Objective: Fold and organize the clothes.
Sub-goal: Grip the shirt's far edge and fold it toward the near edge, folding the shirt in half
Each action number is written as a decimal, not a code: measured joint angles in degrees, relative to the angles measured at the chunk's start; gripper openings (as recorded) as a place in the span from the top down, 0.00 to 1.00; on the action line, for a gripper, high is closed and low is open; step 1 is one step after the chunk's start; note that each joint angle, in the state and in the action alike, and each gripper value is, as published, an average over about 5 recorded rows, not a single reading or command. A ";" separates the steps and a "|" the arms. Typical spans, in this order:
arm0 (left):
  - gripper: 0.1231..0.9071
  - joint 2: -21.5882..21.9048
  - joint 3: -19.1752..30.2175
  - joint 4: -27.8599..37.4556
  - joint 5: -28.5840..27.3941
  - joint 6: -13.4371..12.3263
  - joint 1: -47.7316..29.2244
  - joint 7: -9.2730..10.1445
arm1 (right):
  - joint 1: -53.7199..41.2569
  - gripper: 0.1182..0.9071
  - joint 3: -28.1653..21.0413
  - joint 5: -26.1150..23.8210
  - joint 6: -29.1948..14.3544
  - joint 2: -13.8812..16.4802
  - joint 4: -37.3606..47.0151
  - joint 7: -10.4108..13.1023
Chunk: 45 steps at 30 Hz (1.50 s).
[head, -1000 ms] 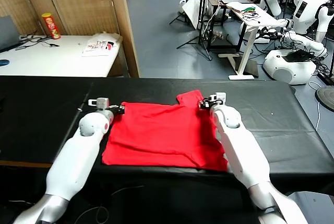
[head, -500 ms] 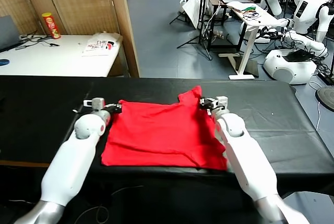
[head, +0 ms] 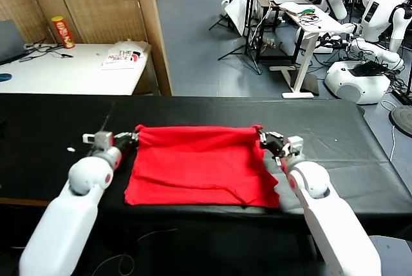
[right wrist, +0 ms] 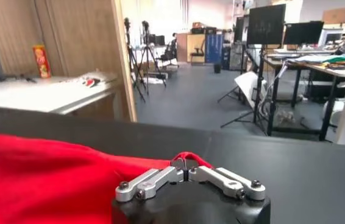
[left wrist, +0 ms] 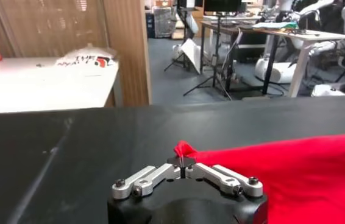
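The red T-shirt [head: 196,163] lies on the black table [head: 58,128], its far edge lifted and stretched straight between my two grippers. My left gripper [head: 132,138] is shut on the shirt's far left corner; in the left wrist view a small red tuft [left wrist: 184,150] pokes out between the closed fingertips of that gripper [left wrist: 182,163]. My right gripper [head: 264,138] is shut on the far right corner, where a fold of the red T-shirt [right wrist: 188,157] loops over the closed tips of the gripper [right wrist: 184,165]. The near hem rests flat by the table's front edge.
Behind the black table stands a white table [head: 71,70] with a red can [head: 62,31] and a white printed garment [head: 125,54]. A wooden partition [head: 151,25] rises at the back. Desks, stands and other robots [head: 380,12] fill the room at the right.
Both grippers have pulled back toward me and apart, each holding a far corner. The far edge, sleeve included, has come up and been drawn taut into a straight line.
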<state>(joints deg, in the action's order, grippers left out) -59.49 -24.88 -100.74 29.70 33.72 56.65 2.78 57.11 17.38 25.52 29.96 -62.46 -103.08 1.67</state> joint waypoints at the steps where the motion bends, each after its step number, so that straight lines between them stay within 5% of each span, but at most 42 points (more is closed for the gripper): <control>1: 0.99 0.18 -0.56 -1.13 -0.05 0.16 1.22 -0.02 | 0.85 0.99 0.04 0.04 0.77 0.29 -1.13 0.35; 13: 0.99 0.89 -5.40 -9.56 -2.79 0.43 11.38 -1.12 | 6.88 0.99 -0.55 0.23 9.49 2.91 -9.27 4.18; 30: 0.99 -0.68 -7.47 -12.99 -6.39 0.88 19.98 -2.85 | 9.96 0.97 0.78 0.03 11.56 3.77 -12.40 2.88; 36: 0.88 -1.23 -8.24 -15.34 -7.01 1.95 21.90 -2.42 | 11.59 0.62 1.99 0.17 12.23 5.12 -15.00 2.52; 41: 0.52 -1.37 -9.20 -18.31 -6.76 2.97 23.83 -2.35 | 12.55 0.28 3.97 1.60 11.97 5.78 -17.33 2.70; 45: 0.26 -1.36 -10.34 -20.42 -4.99 2.69 24.49 -1.75 | 11.67 0.15 4.84 2.07 8.85 4.59 -17.08 3.38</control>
<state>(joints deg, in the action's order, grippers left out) -60.85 -35.22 -121.16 24.70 36.41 81.15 1.03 68.78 22.22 27.59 38.82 -57.87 -120.15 5.05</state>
